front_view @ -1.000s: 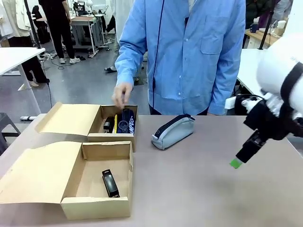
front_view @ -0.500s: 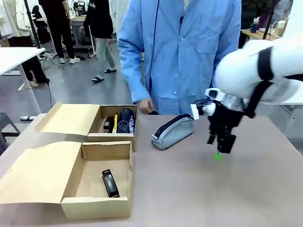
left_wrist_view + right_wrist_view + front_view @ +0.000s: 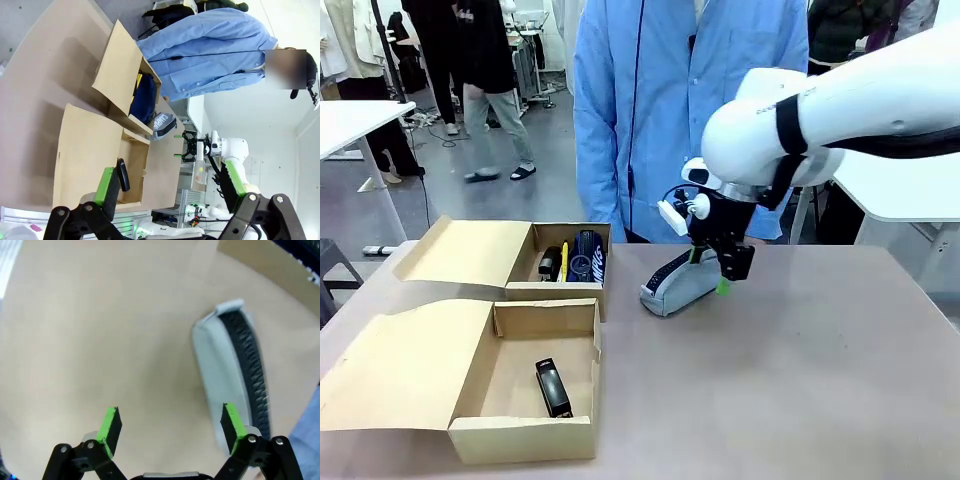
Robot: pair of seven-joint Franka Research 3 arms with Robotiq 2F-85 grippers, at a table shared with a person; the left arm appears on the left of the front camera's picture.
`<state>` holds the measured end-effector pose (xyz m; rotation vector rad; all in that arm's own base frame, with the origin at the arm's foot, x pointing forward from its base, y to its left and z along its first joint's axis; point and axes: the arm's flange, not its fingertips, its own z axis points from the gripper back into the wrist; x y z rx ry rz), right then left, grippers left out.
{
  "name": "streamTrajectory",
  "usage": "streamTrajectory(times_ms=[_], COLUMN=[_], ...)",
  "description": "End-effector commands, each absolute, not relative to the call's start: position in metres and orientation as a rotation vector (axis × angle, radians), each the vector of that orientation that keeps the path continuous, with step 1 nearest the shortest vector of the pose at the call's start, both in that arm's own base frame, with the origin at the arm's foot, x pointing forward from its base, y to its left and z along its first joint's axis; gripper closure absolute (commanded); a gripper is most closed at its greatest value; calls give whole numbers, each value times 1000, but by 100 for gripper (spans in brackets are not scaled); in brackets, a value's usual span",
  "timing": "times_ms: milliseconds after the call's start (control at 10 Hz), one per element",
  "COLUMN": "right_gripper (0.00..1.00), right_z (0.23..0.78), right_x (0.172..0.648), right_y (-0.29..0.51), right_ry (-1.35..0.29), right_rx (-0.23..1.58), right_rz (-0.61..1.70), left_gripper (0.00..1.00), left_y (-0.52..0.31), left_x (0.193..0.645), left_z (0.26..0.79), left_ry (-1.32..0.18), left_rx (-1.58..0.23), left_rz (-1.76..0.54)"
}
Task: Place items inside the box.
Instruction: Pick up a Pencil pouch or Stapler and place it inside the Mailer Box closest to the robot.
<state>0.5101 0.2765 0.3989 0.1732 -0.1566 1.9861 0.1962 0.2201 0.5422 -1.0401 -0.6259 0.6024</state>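
The grey zippered pencil pouch (image 3: 682, 281) lies on the table to the right of the far box (image 3: 555, 291). My right gripper (image 3: 710, 272) hangs open just over the pouch's right end. In the right wrist view the pouch (image 3: 231, 371) lies beside and partly under one fingertip of the open gripper (image 3: 171, 424). The far box holds a navy pouch (image 3: 588, 256) and a black stapler (image 3: 548, 264). Another black stapler (image 3: 553, 388) lies in the near box (image 3: 525, 440). My left gripper (image 3: 170, 182) is open and empty, high above both boxes.
A person in a blue coat (image 3: 690, 110) stands at the far edge, close behind the pouch. Both boxes have their flaps (image 3: 400, 365) spread out to the left. Bare tabletop (image 3: 800, 380) lies to the right and in front.
My right arm has swung in from the right edge of the table leftward to the grey pouch. The person's hand has drawn back from the far box.
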Motion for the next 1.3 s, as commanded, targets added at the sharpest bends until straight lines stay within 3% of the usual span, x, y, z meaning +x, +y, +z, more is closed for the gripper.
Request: streamTrajectory(times_ms=[0, 400, 1000, 1100, 1200], right_gripper=[0, 0, 2, 55, 58], right_z=[395, 361, 334, 334, 334], right_x=[530, 561, 576, 576, 575], right_y=[285, 315, 311, 311, 312], right_ry=[-149, -98, -51, -47, -33], right_rx=[161, 12, 73, 88, 93], right_rz=[2088, 2100, 2015, 2008, 2008], left_gripper=[0, 0, 0, 0, 0], left_y=[219, 219, 219, 219, 219], left_x=[194, 194, 194, 194, 194], left_z=[542, 542, 542, 542, 542], left_ry=[-645, -645, -645, -645, -645], left_rx=[-1047, -1047, -1047, -1047, -1047], left_rz=[587, 587, 587, 587, 587])
